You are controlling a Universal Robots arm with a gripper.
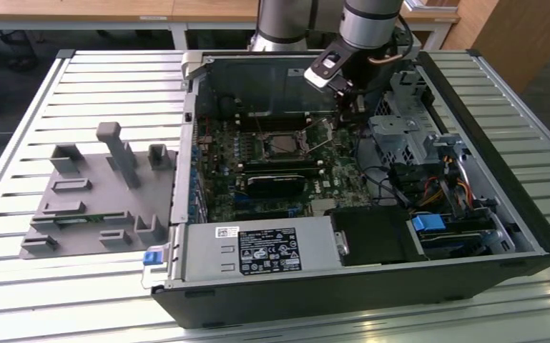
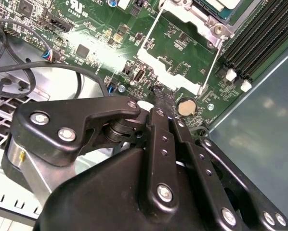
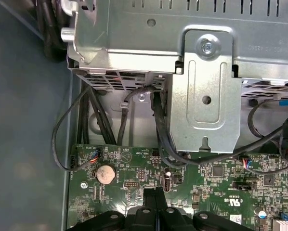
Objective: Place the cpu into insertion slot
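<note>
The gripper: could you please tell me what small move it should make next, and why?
Probably a short lift straight up. The gripper looks shut and empty, low over the board beside the coin cell, and a silvery cpu seems to lie in the slot already.

the dull grey square cpu (image 1: 282,146) lies flat inside the insertion slot (image 1: 264,146), a metal-framed square socket on the green board.
</note>
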